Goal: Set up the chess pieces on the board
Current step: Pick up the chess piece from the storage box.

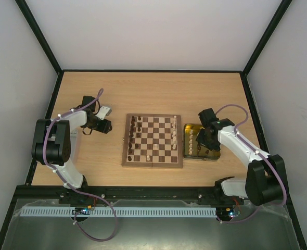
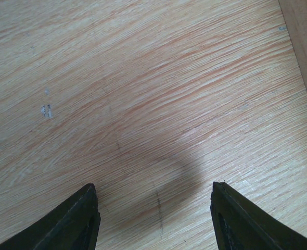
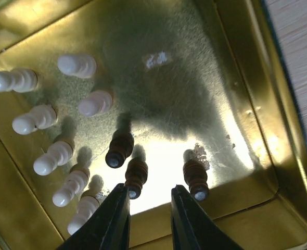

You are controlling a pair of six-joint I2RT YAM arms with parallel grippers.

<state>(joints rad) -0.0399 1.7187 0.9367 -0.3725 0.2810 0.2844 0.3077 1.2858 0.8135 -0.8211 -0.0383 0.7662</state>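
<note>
**Top view.**
- Board: lies flat at the middle of the tabletop.
- Chess pieces: dark ones are ranked along the board's left side and pale ones along its right. A few stand further in.
- Tray: yellow, just right of the board, with more pieces inside.
- Left tool: left of the board and apart from it, over plain wood.
- Right tool: right of the board, above the tray.

**Left wrist view.**
- Left tool: fingers spread wide with nothing between them. Only wood grain shows beneath.

**Right wrist view.**
- Right tool: a narrow gap with nothing in it, low over the tray floor.
- Three dark pieces sit close by its fingertips, none of them gripped.
- Seven pale pieces are grouped to one side.
</note>
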